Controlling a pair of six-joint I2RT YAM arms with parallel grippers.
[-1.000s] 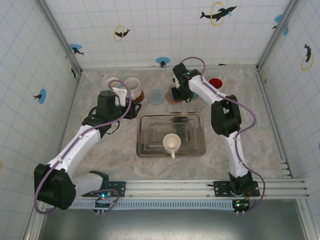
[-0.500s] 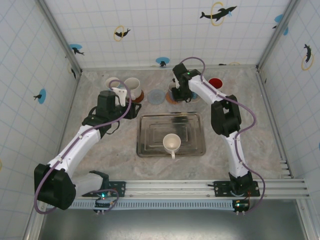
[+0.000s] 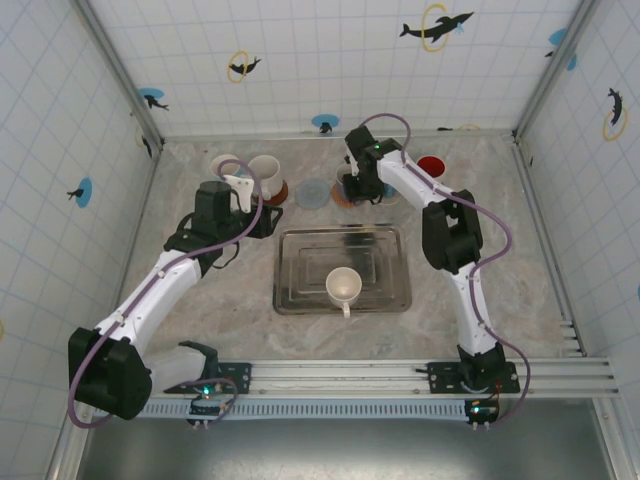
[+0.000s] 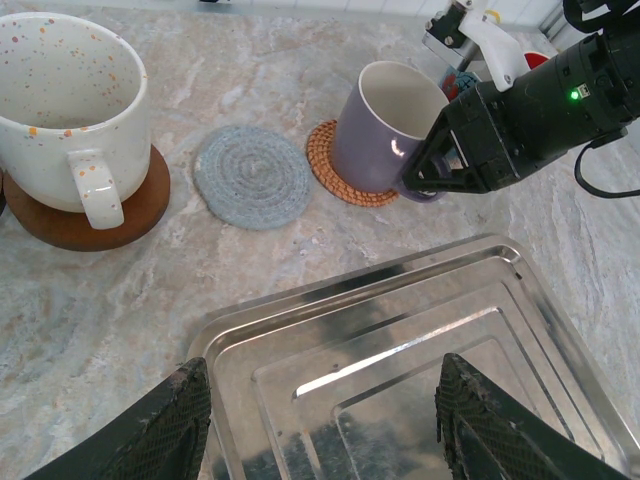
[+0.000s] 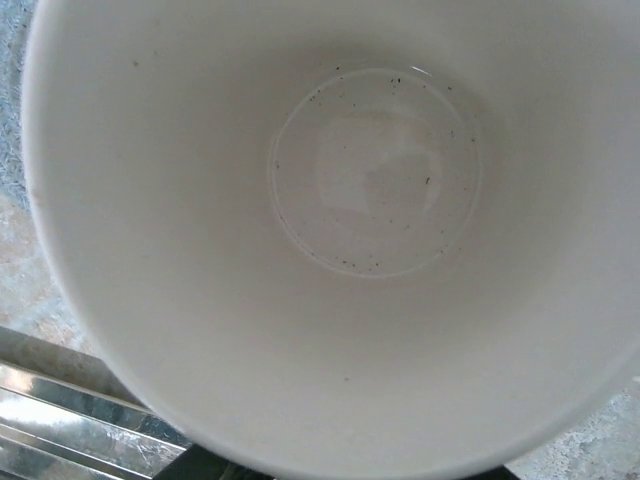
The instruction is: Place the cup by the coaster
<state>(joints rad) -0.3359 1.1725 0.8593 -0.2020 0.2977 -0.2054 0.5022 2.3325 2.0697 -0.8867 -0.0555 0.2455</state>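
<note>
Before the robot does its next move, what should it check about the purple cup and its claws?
1. Purple cup standing upright: ok.
2. Cup sitting on the woven coaster: ok.
3. Right claw gripping the cup: cannot tell.
4. Left claw open and apart from the cup: ok.
5. Speckled mug out of the way on its wooden coaster: ok.

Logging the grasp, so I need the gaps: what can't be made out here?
Right gripper: left wrist view, its black body covers its fingers; open or shut unclear.
Lavender mug: handle hidden, same view, apparently behind that gripper.
Red object: top view, too small to name.
Left gripper: finger bases cut off by the bottom edge, left wrist view.
</note>
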